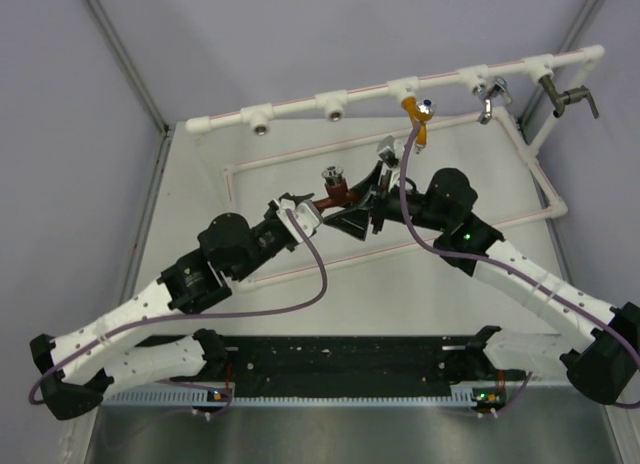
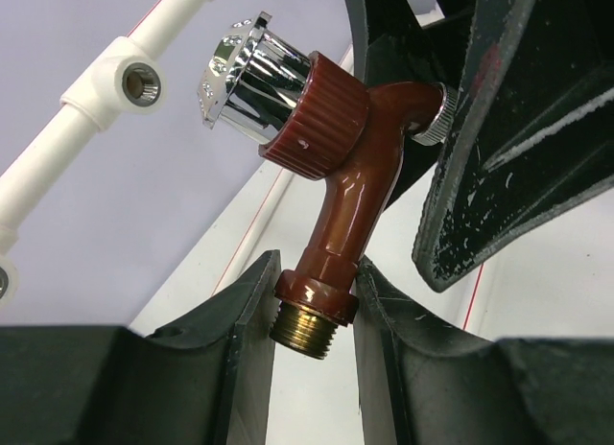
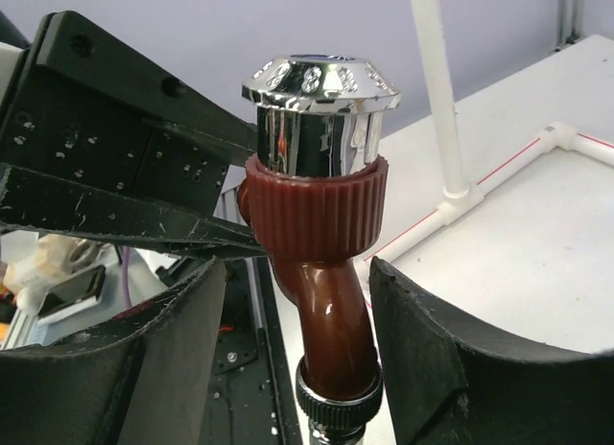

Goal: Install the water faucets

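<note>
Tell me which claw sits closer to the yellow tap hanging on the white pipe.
Right. The right claw is just below and left of the yellow tap; the left claw, gripping the brown tap, is farther left.

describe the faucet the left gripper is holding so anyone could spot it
Find the white pipe rail running across the back; just in front of its middle, the left gripper holds the faucet. It alone is reddish-brown with a chrome knob, and off the rail, unlike the mounted faucets.
</note>
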